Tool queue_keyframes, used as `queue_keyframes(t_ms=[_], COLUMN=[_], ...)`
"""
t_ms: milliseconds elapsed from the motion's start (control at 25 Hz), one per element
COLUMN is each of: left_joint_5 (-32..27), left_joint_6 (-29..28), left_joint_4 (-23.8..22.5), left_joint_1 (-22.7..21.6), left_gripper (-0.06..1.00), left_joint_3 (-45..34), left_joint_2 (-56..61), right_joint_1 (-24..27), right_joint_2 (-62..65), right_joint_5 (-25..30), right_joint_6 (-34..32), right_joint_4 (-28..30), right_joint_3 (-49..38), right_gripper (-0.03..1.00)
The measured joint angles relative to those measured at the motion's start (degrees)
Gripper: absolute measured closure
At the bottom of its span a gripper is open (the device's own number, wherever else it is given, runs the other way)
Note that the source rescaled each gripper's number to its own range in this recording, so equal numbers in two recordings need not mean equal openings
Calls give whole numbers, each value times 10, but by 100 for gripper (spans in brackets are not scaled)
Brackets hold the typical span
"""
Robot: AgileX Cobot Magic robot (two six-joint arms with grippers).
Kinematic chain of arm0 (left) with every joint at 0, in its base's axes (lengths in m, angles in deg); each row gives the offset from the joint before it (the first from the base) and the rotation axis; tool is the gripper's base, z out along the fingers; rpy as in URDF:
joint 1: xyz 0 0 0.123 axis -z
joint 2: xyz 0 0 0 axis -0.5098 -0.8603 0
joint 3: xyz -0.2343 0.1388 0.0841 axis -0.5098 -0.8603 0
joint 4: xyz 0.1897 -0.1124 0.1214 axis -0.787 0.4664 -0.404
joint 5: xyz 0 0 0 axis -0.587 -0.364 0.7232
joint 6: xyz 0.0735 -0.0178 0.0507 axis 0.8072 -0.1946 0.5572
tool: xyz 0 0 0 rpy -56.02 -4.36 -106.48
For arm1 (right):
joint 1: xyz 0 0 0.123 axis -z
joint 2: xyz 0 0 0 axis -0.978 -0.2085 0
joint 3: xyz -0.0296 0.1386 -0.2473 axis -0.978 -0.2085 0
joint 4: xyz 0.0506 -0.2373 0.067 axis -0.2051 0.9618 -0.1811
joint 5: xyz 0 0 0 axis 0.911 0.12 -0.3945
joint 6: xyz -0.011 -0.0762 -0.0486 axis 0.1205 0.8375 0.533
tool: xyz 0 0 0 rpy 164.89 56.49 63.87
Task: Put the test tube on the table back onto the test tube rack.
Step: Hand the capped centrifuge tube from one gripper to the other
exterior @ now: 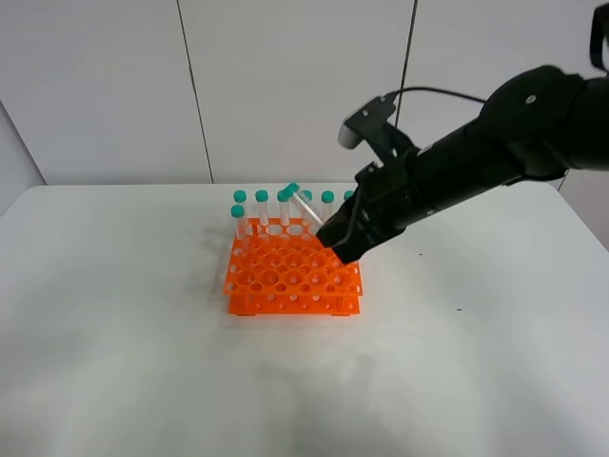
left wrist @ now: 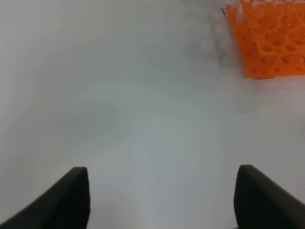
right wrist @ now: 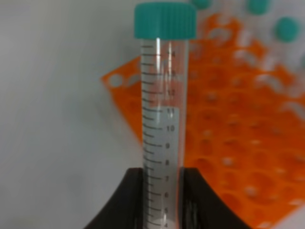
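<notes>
While the right gripper [right wrist: 162,193] clamps the test tube [right wrist: 163,109] by its lower part, the tube hangs above the test tube rack [exterior: 285,276].
It leans toward 10 o'clock, over the rack's 12 o'clock edge, close to the other capped tubes [exterior: 262,208]; the rack sits on the white table [exterior: 124,362]. The left gripper [left wrist: 162,198] is spread wide above the table.

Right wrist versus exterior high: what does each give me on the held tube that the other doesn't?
Right wrist only: the printed scale on the test tube, and the right gripper shut on its lower part. Exterior high only: the tube tilted, near the row of standing tubes at the test tube rack's far edge, and the whole rack on the table. Both: the held tube and the orange rack.
</notes>
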Motion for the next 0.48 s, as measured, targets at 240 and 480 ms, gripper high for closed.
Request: queue_keyframes(t_ms=[240,480], left_joint_5=[0,4], left_joint_6=[0,-1], left_joint_4=[0,0], left_joint_1=[0,0], left_gripper=[-3,-3], left_joint_3=[0,2], left_joint_2=[0,0], right_joint_1=[0,0], right_joint_2=[-19,-19], right_joint_5=[7,13], right_joint_6=[100,108], right_joint_4=[-135,-156], right_joint_3=[-29,-29], right_gripper=[95,95])
